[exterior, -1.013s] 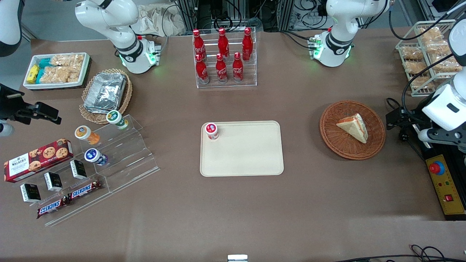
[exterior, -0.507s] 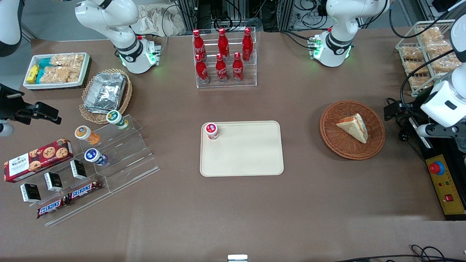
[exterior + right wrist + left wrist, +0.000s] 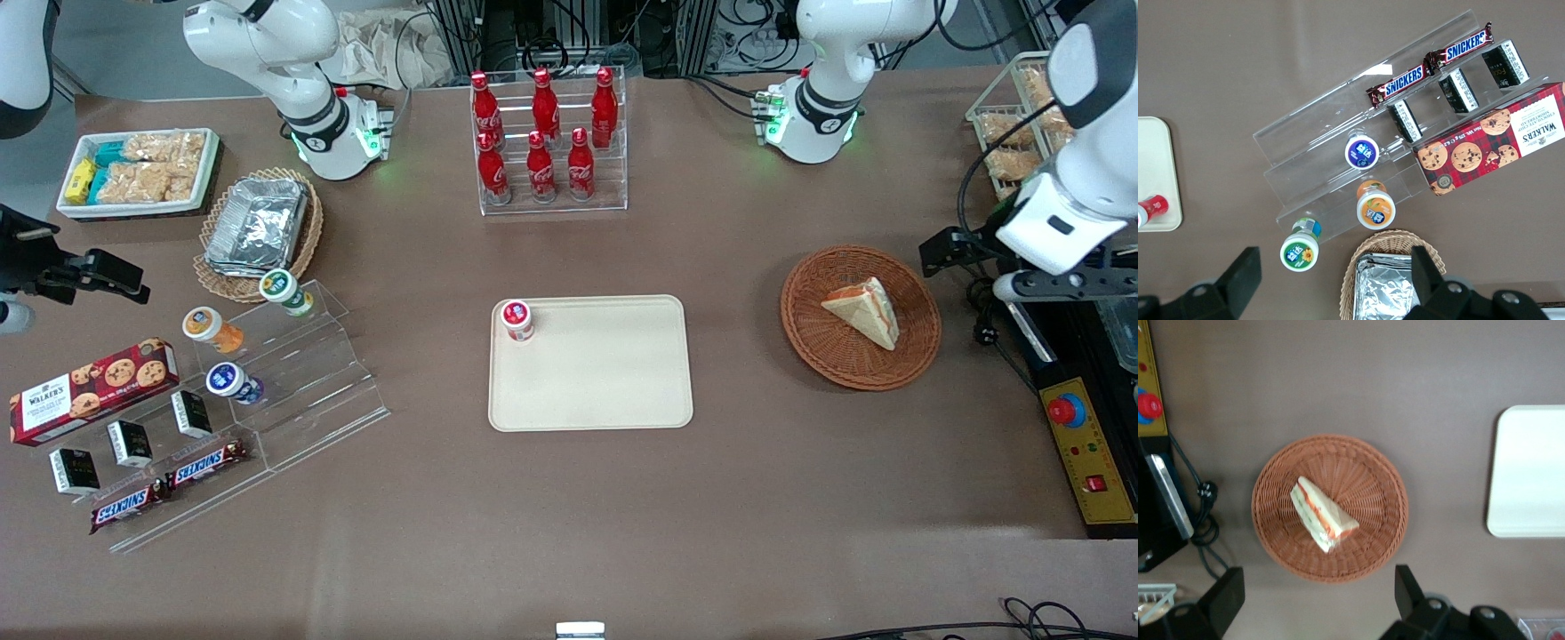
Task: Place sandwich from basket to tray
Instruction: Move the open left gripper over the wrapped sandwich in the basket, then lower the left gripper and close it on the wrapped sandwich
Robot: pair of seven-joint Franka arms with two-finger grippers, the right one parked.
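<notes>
We've got the gripper (image 3: 1318,603) hovering fingers spread above the basket (image 3: 1275,540) where the sandwich (image 3: 1321,514) lies; it looks soft and light, so we'd pinch gently across the bread faces.

Woven wicker basket (image 3: 861,317); smooth matt plastic tray (image 3: 590,363); matt brown table (image 3: 569,498).

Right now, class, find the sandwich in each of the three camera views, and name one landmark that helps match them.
Front view: the sandwich lies in the basket, toward the working arm's end of the table.
Left wrist view: the sandwich lies in the basket, below the open gripper.
Right wrist view: not in it.
Shared landmark: the tray.
</notes>
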